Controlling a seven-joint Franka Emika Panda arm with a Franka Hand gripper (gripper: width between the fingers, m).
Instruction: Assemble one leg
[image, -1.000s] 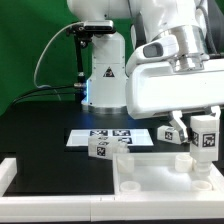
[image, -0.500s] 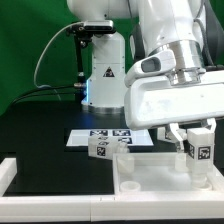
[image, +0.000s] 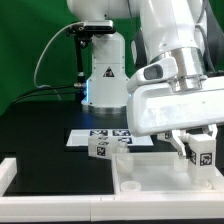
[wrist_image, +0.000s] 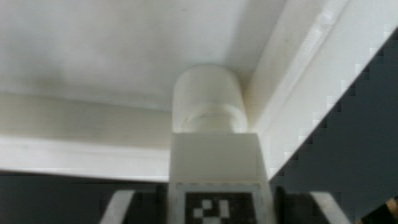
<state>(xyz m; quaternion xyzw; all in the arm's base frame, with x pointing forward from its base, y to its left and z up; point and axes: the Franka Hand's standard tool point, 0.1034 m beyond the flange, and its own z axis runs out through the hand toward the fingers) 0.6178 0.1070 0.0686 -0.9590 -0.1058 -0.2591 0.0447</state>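
Observation:
My gripper (image: 198, 152) is shut on a leg (image: 203, 155), a white oblong block with a black-and-white tag, held upright over the right corner of the large white tray-like piece (image: 150, 180). In the wrist view the leg (wrist_image: 212, 140) points its rounded stub end into the tray's inner corner (wrist_image: 267, 60), and my fingers (wrist_image: 121, 205) flank its tagged end. Other legs (image: 99, 147) lie on the black table near the tray's far rim.
The marker board (image: 85, 136) lies flat behind the loose legs. The arm's white base (image: 104, 70) stands at the back. A white rail (image: 8, 175) runs along the table's front at the exterior view's left.
The gripper has lowered with the leg, bringing it closer to the tray's corner; the arm body has shifted slightly down.

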